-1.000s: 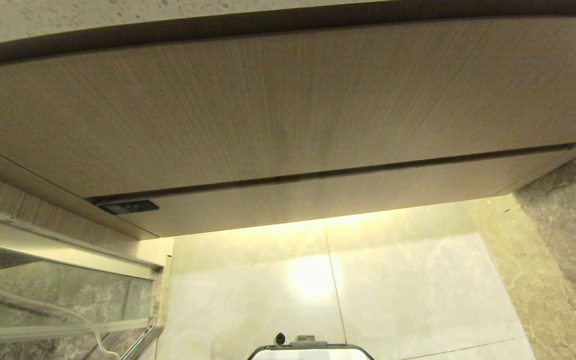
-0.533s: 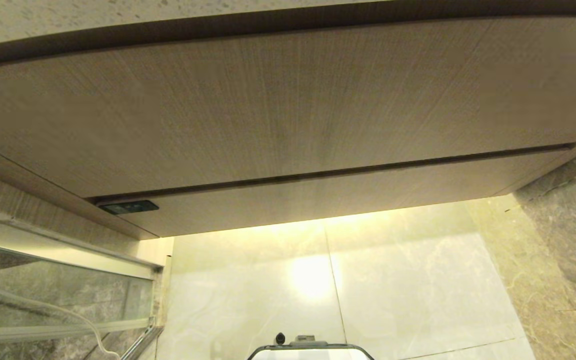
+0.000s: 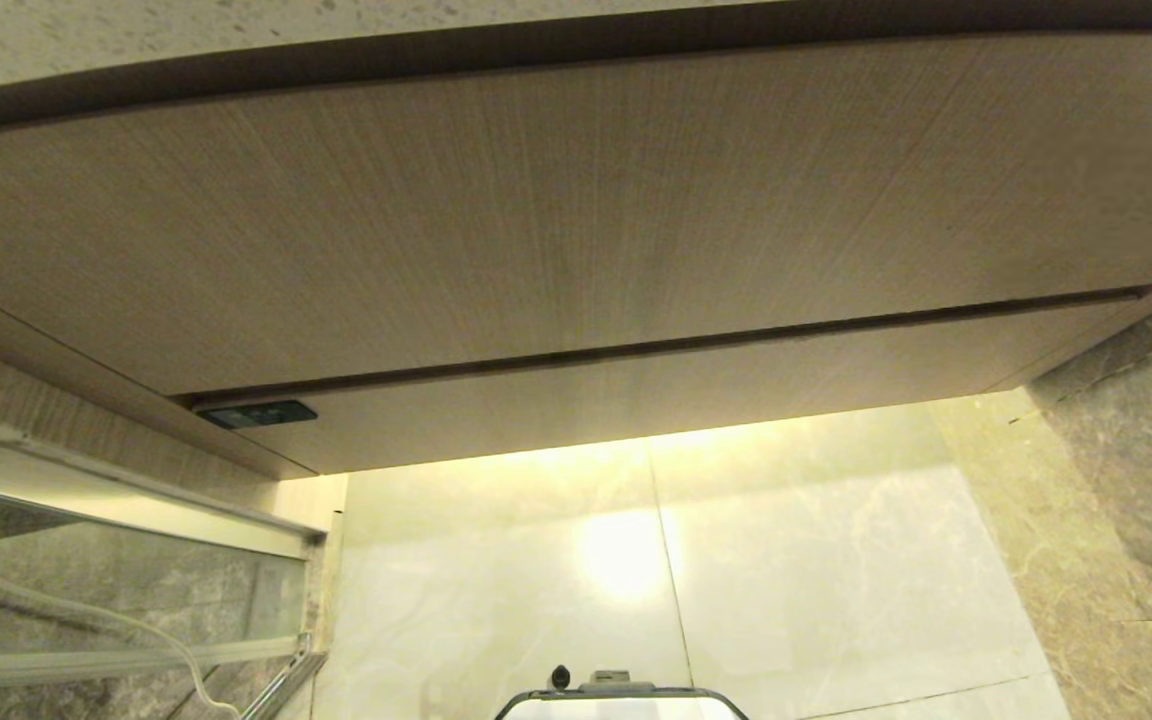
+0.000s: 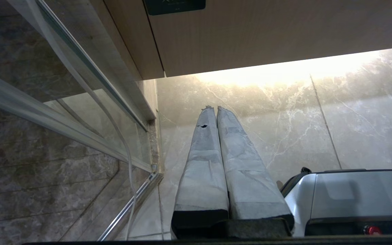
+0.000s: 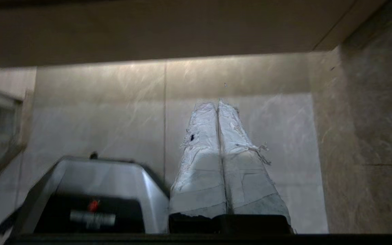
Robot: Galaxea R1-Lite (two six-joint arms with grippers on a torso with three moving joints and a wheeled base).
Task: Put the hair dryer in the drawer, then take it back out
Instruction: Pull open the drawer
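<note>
Closed drawer (image 3: 696, 385), low handleless wood-grain front, below taller panel (image 3: 536, 230). Left end effector (image 4: 215, 109) and right end effector (image 5: 218, 102) clenched, empty, above marble floor (image 3: 836, 560).

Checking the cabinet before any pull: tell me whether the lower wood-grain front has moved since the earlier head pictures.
No. The lower wood-grain front sits the same against the dark plate.

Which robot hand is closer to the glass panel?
Left. The left gripper hangs right next to the glass panel. The right gripper is on the far side of the robot's base, near the stone wall.
</note>
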